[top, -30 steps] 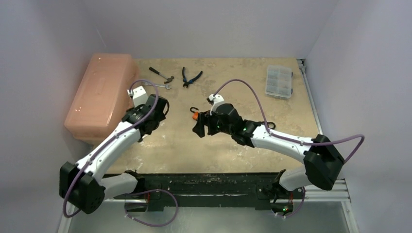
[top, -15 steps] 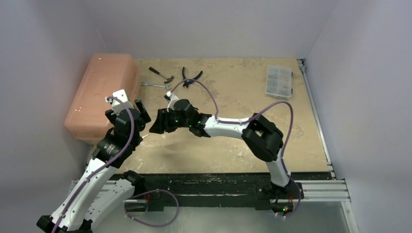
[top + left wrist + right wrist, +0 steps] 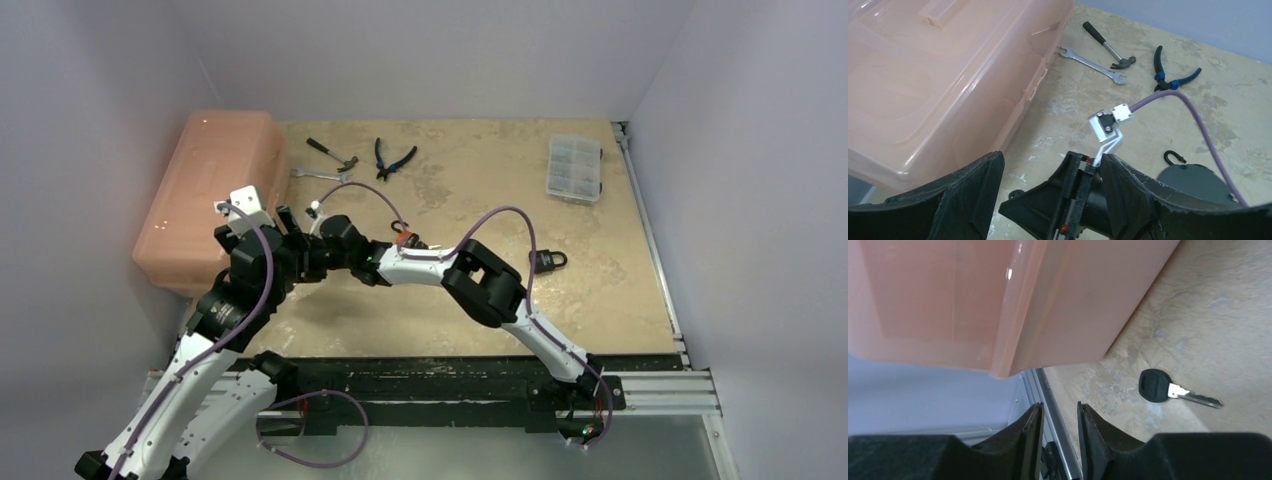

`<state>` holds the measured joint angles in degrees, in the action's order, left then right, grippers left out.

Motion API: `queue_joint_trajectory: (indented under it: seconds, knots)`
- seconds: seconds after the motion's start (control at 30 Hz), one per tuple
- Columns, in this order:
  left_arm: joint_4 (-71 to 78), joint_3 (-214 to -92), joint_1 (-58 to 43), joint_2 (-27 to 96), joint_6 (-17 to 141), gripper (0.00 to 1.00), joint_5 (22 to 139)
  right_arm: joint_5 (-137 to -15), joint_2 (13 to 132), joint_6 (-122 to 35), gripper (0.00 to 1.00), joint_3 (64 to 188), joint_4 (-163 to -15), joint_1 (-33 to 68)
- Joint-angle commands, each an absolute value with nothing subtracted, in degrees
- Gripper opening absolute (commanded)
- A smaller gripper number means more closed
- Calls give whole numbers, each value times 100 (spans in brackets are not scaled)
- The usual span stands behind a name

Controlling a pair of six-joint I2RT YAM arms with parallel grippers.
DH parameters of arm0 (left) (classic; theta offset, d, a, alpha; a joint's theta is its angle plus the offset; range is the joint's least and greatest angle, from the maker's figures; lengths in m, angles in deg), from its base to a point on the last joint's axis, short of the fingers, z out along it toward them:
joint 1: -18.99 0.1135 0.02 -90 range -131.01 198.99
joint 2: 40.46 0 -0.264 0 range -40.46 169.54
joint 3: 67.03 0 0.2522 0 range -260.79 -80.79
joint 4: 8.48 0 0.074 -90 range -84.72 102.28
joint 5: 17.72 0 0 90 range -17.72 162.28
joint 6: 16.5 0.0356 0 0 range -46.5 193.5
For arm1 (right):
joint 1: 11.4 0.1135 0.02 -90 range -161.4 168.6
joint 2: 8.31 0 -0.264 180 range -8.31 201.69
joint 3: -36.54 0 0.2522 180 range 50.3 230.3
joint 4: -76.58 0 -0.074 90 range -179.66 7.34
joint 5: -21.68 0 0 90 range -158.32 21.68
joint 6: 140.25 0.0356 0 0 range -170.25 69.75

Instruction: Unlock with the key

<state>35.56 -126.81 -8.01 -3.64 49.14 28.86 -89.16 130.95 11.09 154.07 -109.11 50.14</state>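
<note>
The key (image 3: 1168, 389), black head and silver blade, lies flat on the table near the pink box's corner in the right wrist view. It is hidden in the top view. The black padlock (image 3: 545, 262) lies on the table right of centre, far from both grippers. My right gripper (image 3: 1058, 410) is stretched far left (image 3: 308, 262), its jaws a narrow gap apart and empty, short of the key. My left gripper (image 3: 1050, 165) is wide open and empty (image 3: 290, 228), hovering over the right arm's wrist, which shows between its fingers.
A pink plastic box (image 3: 205, 195) stands at the left edge. A hammer (image 3: 332, 153), a wrench (image 3: 320, 175) and pliers (image 3: 393, 158) lie at the back. A clear organiser case (image 3: 575, 167) is at the back right. A small orange item (image 3: 403, 238) lies mid-table.
My right arm has swung left across the table from the centre to beside the pink box, uncovering the padlock. My left arm has risen, its gripper now above the right wrist.
</note>
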Motion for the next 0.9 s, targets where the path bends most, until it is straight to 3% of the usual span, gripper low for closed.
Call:
queue_joint_trajectory:
  seconds: [0.0, 0.43, 0.63, 0.87]
  knots:
    - [3203, -12667, -764, -449, 5081, 76, 3023, -9114, 13432, 1562, 36, 16119, -11049, 5087]
    - [3231, -12689, -764, -364, 5088, 76, 3124, -8464, 14538, 1789, 31, 17324, -10229, 5096]
    - [3243, -12685, -764, -346, 5114, 76, 3097, -7742, 14343, 1371, 31, 17154, -9337, 5092]
    - [3251, -12701, -764, -289, 5137, 76, 3089, -7540, 13657, 929, 30, 16037, -9331, 4986]
